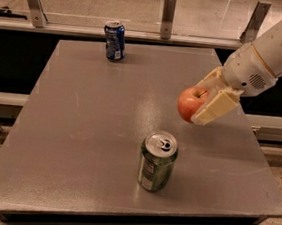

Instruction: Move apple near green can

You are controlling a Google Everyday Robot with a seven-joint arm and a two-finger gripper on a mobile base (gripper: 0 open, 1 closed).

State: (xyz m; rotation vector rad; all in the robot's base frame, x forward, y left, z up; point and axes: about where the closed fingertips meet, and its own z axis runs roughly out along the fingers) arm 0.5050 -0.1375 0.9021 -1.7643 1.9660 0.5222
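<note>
- A grey table (79,128) fills the view, with a railed glass barrier behind its far edge
- My gripper (202,103) hangs over the table's right side, its two pale fingers clamped on the apple (187,104), which looks to be lifted clear of the surface
- The green can (157,161) stands upright near the front edge, nearer the camera than the apple and to its left in the view, near but apart
- I judge the coming move to be a short carry that way, then down beside the can without nudging it
- The blue can (114,41) stands at the far edge, well apart
</note>
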